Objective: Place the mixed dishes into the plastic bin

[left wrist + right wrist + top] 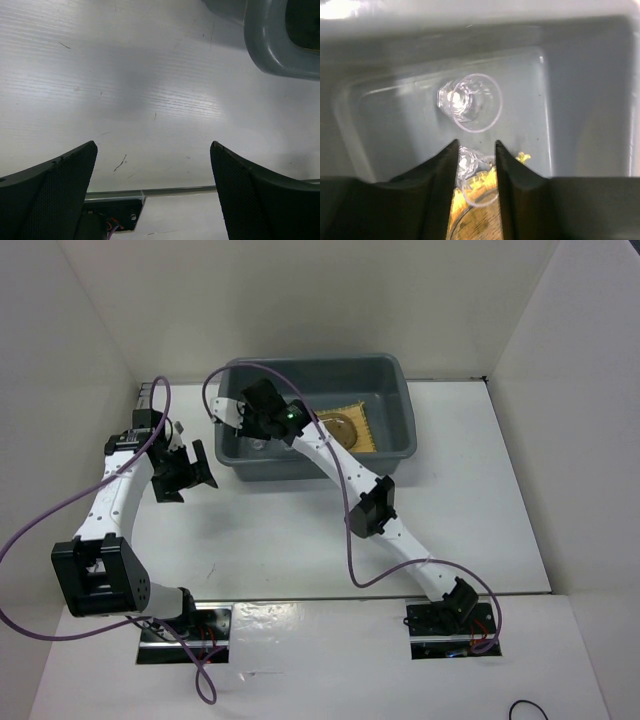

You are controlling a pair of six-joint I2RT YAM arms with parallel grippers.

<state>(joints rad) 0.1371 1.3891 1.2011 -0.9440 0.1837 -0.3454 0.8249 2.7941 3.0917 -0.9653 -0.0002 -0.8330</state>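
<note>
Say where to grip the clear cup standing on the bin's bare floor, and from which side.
Take the clear cup across its wall, between faceted base and flared mouth, coming down from above. It stands upright on the bin floor, so likely its flanks and upturned rim are free.

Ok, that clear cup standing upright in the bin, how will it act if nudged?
The clear cup stands upright on the bin floor, so a nudge would probably slide it or tip it over. It looks thin and light, likely skidding easily on smooth plastic.
</note>
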